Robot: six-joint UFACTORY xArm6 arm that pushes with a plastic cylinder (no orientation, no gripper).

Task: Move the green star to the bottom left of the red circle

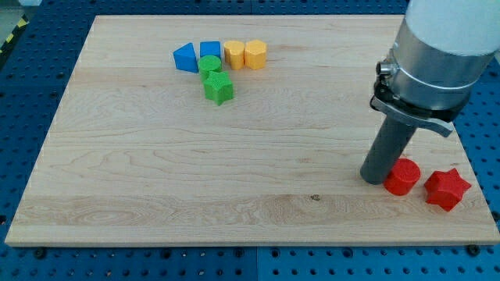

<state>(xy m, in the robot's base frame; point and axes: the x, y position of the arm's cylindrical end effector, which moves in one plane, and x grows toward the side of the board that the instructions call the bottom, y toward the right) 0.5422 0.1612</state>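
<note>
The green star (pixel 219 88) lies near the view's top, left of centre, touching a green circle (pixel 209 65) just above it. The red circle (pixel 402 176) sits near the view's bottom right. My tip (pixel 374 178) rests on the board right beside the red circle's left side, far from the green star.
A red star (pixel 447 188) lies right of the red circle, near the board's right edge. A blue triangle-like block (pixel 186 58), a blue cube (pixel 210 50), a yellow hexagon (pixel 234 54) and a yellow heart (pixel 255 55) form a row by the green circle. The wooden board (pixel 156 172) sits on a blue perforated table.
</note>
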